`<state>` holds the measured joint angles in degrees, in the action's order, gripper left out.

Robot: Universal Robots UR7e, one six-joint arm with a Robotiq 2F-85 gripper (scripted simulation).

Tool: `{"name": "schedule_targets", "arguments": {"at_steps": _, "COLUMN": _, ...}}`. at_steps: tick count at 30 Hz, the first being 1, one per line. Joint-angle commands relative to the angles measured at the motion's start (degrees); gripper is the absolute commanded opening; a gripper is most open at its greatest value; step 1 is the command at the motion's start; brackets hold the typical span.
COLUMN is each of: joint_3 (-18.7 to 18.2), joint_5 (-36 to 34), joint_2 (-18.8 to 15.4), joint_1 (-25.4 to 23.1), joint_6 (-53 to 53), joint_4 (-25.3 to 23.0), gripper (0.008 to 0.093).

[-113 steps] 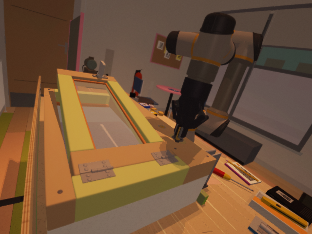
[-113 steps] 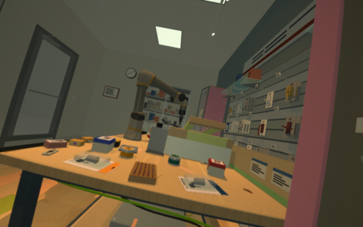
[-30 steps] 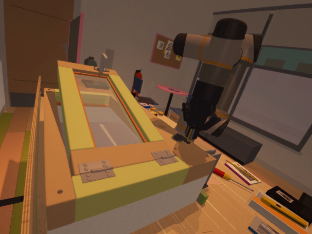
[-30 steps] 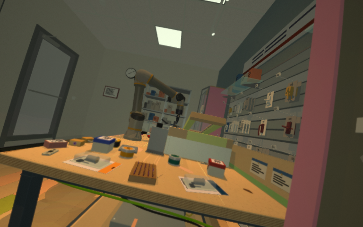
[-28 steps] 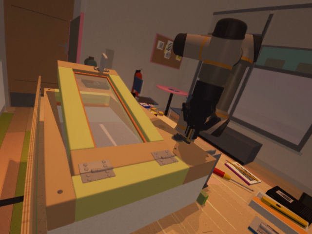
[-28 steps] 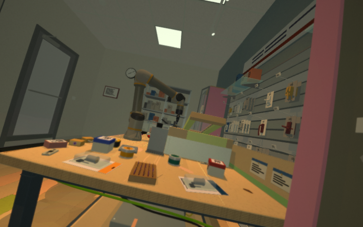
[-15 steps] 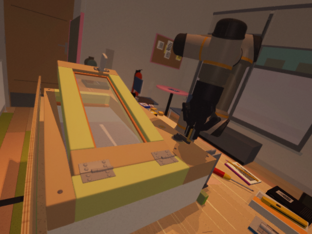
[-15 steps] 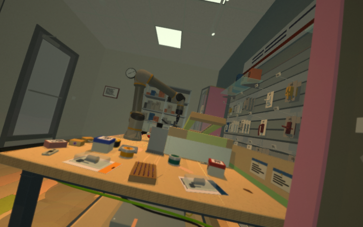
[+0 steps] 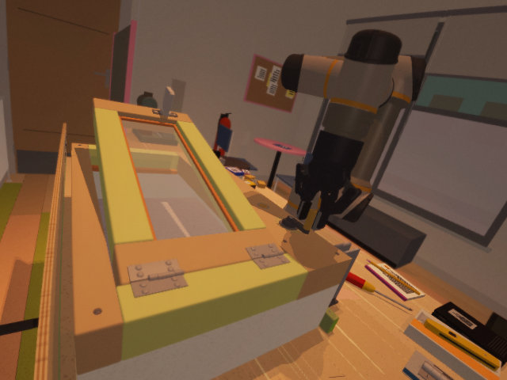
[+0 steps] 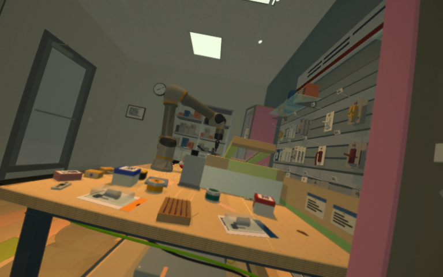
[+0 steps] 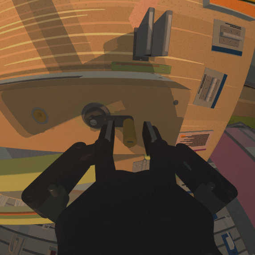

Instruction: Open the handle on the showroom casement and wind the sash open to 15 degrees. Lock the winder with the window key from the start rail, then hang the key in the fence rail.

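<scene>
The yellow knob (image 11: pixel 129 132) of the winder crank stands on a dark arm that runs from the round winder hub (image 11: pixel 95 115) on the casement's wooden frame. The yellow-and-orange sash (image 9: pixel 164 176) is tilted up off the frame, hinged at the near end. Its grey handle (image 9: pixel 168 100) stands upright at the far end. A small round keyhole (image 11: pixel 39 115) sits in the frame to the left of the hub. The window key is not in sight. My gripper (image 11: pixel 128 130) (image 9: pixel 313 216) straddles the yellow knob and is open, holding nothing.
The frame's edge (image 11: pixel 95 76) drops to the bench just beyond the winder. A grey two-slot rail (image 11: pixel 152 33) and a green strip (image 11: pixel 141 67) lie past it. Hinge cards (image 11: pixel 209 88) lie to the right. A red screwdriver (image 9: pixel 364 284) lies beside the casement base.
</scene>
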<state>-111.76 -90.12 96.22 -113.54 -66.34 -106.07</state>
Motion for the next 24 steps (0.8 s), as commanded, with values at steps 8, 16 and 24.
{"name": "schedule_targets", "arguments": {"at_steps": 8, "joint_3": 0.2, "joint_5": 0.0, "joint_2": 0.1, "joint_1": 0.0, "joint_6": 0.0, "joint_4": 0.2, "gripper": 0.042}}
{"name": "schedule_targets", "arguments": {"at_steps": 16, "joint_3": 2.1, "joint_5": 0.0, "joint_2": 0.7, "joint_1": 0.0, "joint_6": 0.0, "joint_4": 2.7, "gripper": 0.042}}
{"name": "schedule_targets", "arguments": {"at_steps": 24, "joint_3": 5.3, "joint_5": 0.0, "joint_2": 1.3, "joint_1": 0.0, "joint_6": 0.0, "joint_4": 6.6, "gripper": 0.042}}
